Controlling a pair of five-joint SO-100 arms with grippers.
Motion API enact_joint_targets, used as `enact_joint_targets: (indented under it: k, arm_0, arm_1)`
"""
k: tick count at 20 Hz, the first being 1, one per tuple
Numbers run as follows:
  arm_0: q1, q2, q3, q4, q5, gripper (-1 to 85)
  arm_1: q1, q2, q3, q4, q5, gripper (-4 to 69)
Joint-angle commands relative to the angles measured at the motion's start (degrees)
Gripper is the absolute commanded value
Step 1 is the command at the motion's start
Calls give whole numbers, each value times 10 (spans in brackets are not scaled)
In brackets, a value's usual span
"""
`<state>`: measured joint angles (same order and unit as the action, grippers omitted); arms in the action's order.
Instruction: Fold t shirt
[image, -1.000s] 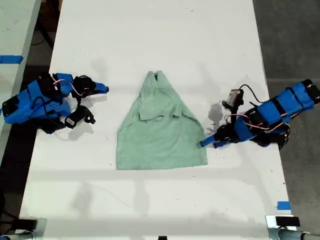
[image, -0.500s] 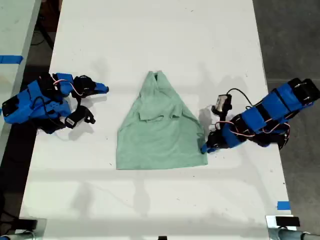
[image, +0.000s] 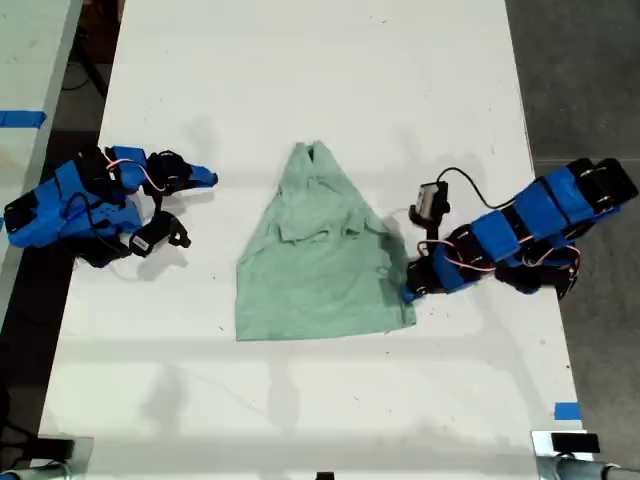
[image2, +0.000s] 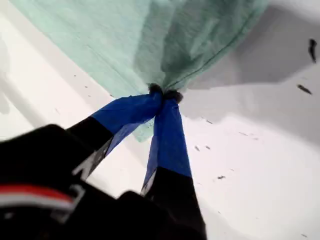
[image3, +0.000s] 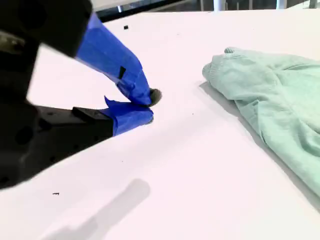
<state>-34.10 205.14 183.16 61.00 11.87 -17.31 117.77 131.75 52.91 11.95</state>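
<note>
My first gripper (image2: 164, 95) is pinching the t shirt (image: 318, 258) hem corner (jaws clamped on cloth) — my second gripper (image3: 147, 106) is resting on the white table (image: 300, 80), jaws together, gripping nothing.

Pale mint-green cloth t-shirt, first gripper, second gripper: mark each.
pale mint-green cloth t-shirt (image: 315, 275), exterior view, middle of body
my first gripper (image2: 163, 94), first wrist view, tips pinching shirt edge
my second gripper (image3: 148, 106), second wrist view, between tips

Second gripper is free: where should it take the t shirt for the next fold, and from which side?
Probably the t shirt's bottom corner on the exterior view's left: it lies flat, nearest my second gripper, opposite the corner my first gripper has pinched. Come in low from the exterior view's left, along the table.
</note>
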Motion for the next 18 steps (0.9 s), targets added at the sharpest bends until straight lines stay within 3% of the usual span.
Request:
enact_joint_targets:
  k: [1,7,10,12,14,15,18]
  arm_0:
    - [-4,4,7,1,-4,4]
    - [-3,4,7,1,-4,4]
    - [-2,4,7,1,-4,4]
    - [-1,4,7,1,-4,5]
    - [-1,4,7,1,-4,7]
    - [-1,4,7,1,-4,7]
    - [-2,4,7,1,-4,7]
  arm_1:
    - [10,-25,-108,13,-45,0]
    - [11,-173,-350,43,-134,-1]
    - [15,-240,-455,126,-142,-2]
    - [28,-207,-410,203,-83,100]
    - [32,-86,-238,148,-40,314]
    - [33,-19,-142,105,-22,358]
    - [42,120,98,-40,4,334]
